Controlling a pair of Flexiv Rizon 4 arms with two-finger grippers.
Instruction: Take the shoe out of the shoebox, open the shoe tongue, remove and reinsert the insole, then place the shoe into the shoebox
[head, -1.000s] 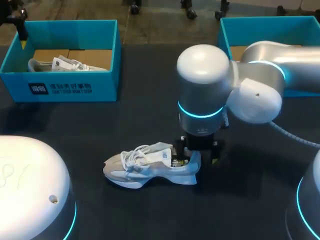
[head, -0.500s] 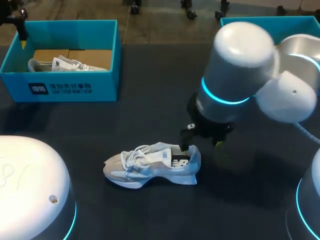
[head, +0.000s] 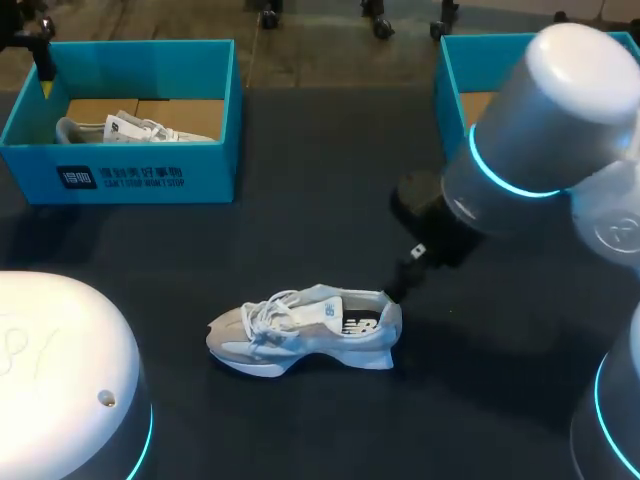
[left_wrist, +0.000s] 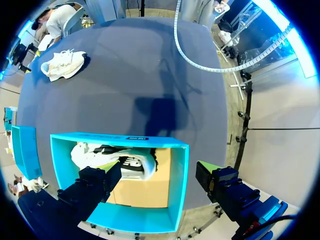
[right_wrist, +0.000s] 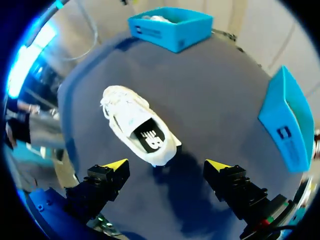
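Note:
A grey and white shoe (head: 305, 328) lies on its sole on the dark table, toe to the left, with a black insole (head: 360, 323) showing in its opening. My right gripper (head: 403, 280) hovers just above and to the right of the heel. In the right wrist view the gripper (right_wrist: 167, 165) is open and empty, with the shoe (right_wrist: 137, 127) ahead of it. My left gripper (left_wrist: 157, 170) is open over the left blue shoebox (left_wrist: 177, 185), above a second shoe (left_wrist: 115, 157) inside.
The left shoebox (head: 135, 175) stands at the back left and another blue box (head: 500, 50) at the back right. My right arm's bulky body (head: 550, 130) hangs over the table's right half. My left arm's base (head: 60, 380) fills the front left corner.
My right gripper has risen out of the shoe's heel opening and drawn back to the right and upward. The shoe stays where it was; the left arm has not moved.

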